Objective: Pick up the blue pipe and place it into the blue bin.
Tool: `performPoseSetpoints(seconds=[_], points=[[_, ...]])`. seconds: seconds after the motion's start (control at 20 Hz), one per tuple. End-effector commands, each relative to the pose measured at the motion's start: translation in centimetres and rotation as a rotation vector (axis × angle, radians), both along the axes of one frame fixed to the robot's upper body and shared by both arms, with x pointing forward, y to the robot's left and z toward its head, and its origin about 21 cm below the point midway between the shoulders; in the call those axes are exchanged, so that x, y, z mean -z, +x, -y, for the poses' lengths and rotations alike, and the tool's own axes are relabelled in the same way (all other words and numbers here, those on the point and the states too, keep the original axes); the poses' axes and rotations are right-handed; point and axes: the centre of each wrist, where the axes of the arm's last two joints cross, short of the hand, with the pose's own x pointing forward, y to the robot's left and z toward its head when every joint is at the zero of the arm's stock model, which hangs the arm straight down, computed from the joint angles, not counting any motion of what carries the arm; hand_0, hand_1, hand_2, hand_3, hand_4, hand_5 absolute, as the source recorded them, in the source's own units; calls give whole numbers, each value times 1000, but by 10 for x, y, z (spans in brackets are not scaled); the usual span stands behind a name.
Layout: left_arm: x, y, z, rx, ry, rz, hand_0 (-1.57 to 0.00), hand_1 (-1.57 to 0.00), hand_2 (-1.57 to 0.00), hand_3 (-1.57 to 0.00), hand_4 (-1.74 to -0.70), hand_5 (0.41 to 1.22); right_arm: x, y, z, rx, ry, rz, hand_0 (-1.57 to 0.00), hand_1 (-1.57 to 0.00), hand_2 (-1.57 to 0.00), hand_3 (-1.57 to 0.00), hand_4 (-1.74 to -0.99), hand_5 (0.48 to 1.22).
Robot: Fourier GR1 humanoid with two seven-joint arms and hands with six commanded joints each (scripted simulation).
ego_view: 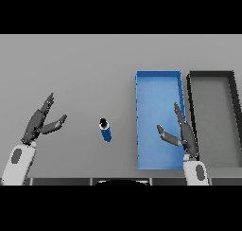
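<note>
Pipe (pixel 106 130), blue, stands upright on the grey table (pixel 75 69) left of the blue bin (pixel 159 81). Right hand (pixel 183 134) over the bin, fingers spread; left hand (pixel 39 122) far left, fingers apart. Black bin (pixel 211 76) adjoins right.

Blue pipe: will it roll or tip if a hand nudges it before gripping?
The pipe looks like a short, rigid cylinder, so it probably won't bend. Standing on its end, it may tip over if nudged. Nothing on the table touches it, so nothing would stop that fall.
</note>
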Motion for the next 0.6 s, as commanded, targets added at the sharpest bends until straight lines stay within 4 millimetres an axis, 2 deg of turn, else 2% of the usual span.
performPoseSetpoints(seconds=[0.0,0.2,0.4,0.45,0.55], points=[[-2,-3,1,27,8,7,1,1,1,1,-1174,603,0,0,-2,-5,-3,-10,1,1,1,1,-1236,594],[-3,-14,2,178,33,-34,1,1,1,1,-1168,592,2,-2,0,-12,-7,-3,1,1,1,1,-1226,596],[-6,-25,23,324,51,-104,1,1,1,1,-1182,544,1,6,-1,-39,1,5,1,1,1,1,-1242,618],[-8,-27,32,346,52,-107,1,1,1,1,-1187,532,1,1,-2,-50,16,15,1,1,1,1,-1254,626],[-8,-27,50,402,45,-118,1,1,1,1,-1204,517,0,6,0,-49,7,7,1,1,1,1,-1273,636]])
